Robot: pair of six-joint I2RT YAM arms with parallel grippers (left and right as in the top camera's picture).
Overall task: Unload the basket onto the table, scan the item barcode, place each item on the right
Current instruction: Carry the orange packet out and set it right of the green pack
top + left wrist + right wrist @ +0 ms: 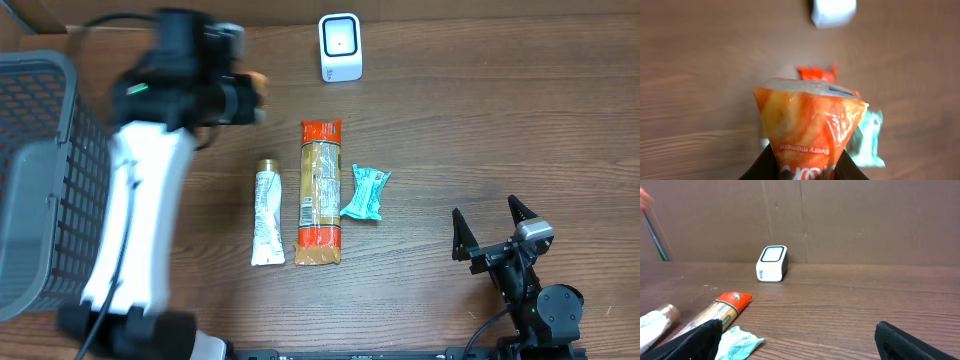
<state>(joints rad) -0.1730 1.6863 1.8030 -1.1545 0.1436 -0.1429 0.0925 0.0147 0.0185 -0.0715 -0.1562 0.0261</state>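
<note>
One packet (807,125), pinched by left gripper (255,92) at upper left of overhead. Scanner (340,47) right of it, upper centre, seemingly along its long axis. Right gripper (490,232) spread, lower right, farther.

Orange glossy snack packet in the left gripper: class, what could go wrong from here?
The left gripper pinches the orange glossy snack packet at one end; the slick film could slip. No barcode shows on the side in view, so it may reach the white scanner box facing the wrong way.
</note>
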